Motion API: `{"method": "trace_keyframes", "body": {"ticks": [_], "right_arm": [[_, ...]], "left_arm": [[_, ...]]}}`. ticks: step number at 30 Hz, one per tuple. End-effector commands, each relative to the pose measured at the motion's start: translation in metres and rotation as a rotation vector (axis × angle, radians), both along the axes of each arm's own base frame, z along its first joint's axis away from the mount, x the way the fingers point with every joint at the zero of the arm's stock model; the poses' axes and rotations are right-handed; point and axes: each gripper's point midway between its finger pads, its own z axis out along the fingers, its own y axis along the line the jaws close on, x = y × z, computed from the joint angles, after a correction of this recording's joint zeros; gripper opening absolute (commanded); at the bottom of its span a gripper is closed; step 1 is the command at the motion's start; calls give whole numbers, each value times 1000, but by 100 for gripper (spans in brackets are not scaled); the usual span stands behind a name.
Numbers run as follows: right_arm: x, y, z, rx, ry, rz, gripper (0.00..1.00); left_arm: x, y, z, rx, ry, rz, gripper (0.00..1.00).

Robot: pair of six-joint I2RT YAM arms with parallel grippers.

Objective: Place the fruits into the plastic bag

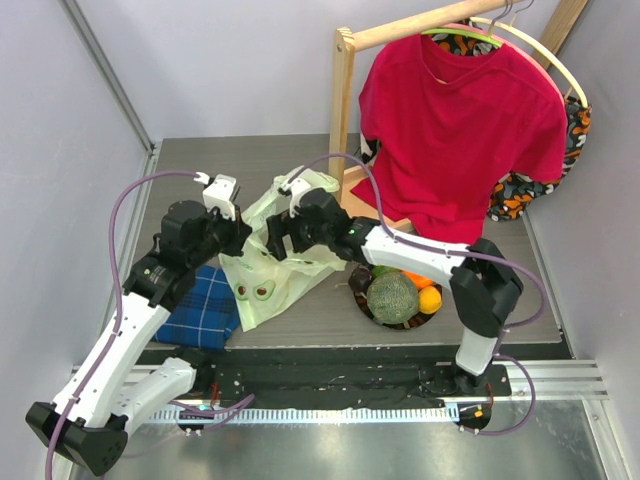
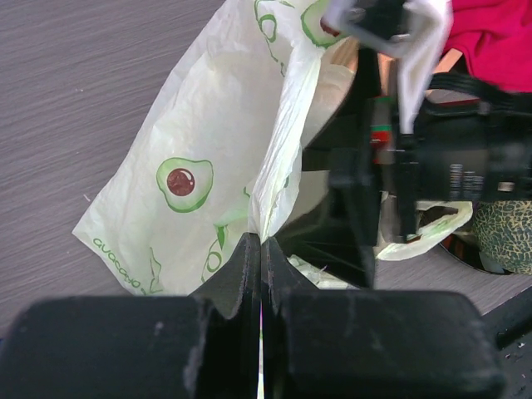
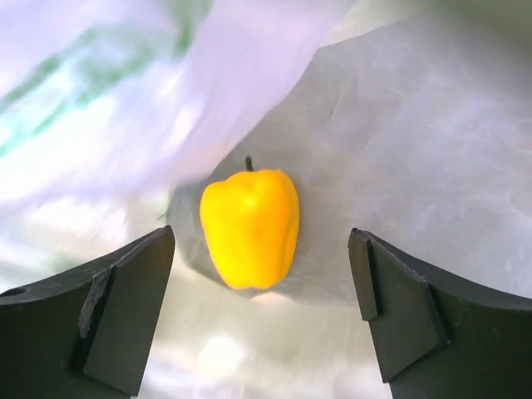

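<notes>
The plastic bag (image 1: 268, 290) lies at the table's middle, pale green with avocado prints; it also shows in the left wrist view (image 2: 187, 125). My left gripper (image 1: 243, 238) (image 2: 261, 246) is shut on a fold of the bag's edge and holds it up. My right gripper (image 1: 281, 241) (image 3: 262, 249) is open inside the bag, touching nothing. The yellow pepper (image 3: 249, 226) lies on the bag's inner wall (image 3: 416, 125) just beyond its fingertips. The melon (image 1: 392, 297) (image 2: 509, 238), oranges (image 1: 430, 299), a green piece (image 1: 384, 270) and a dark purple piece (image 1: 358, 277) sit on the dark plate (image 1: 361, 306).
A blue plaid cloth (image 1: 205, 305) lies left of the bag, under my left arm. A wooden rack (image 1: 343, 110) with a red shirt (image 1: 460, 130) stands at the back right. Walls close in on both sides.
</notes>
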Motion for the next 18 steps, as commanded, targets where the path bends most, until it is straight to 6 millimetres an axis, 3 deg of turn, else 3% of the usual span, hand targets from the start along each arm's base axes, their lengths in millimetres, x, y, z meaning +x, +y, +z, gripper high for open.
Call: {"method": "trace_keyframes", "body": {"ticks": [1, 3, 4, 6, 7, 8, 12, 13, 14, 18], "right_arm": [[-8, -11, 93, 186, -169, -7, 95], [-13, -20, 100, 196, -195, -8, 94], [-16, -28, 115, 217, -222, -18, 95], [-21, -38, 117, 208, -241, -24, 95], [-25, -47, 130, 224, -264, -33, 95], [-29, -52, 126, 213, -262, -34, 95], [-36, -83, 142, 207, -312, -96, 95], [-38, -93, 136, 166, -311, -113, 95], [-34, -111, 127, 85, -305, -171, 95], [-23, -184, 127, -113, -328, -399, 97]], "left_arm": [[4, -1, 9, -15, -37, 2, 0], [4, -1, 9, -14, -37, 3, 0], [4, 0, 9, -13, -38, 7, 0], [5, 1, 9, -10, -41, 14, 0], [5, 3, 9, -9, -41, 23, 0], [6, 5, 9, -3, -44, 37, 0], [9, 16, 11, 14, -58, 96, 0], [8, 17, 10, 16, -57, 98, 0], [9, 17, 11, 16, -60, 102, 0], [9, 19, 12, 14, -68, 110, 0]]}}
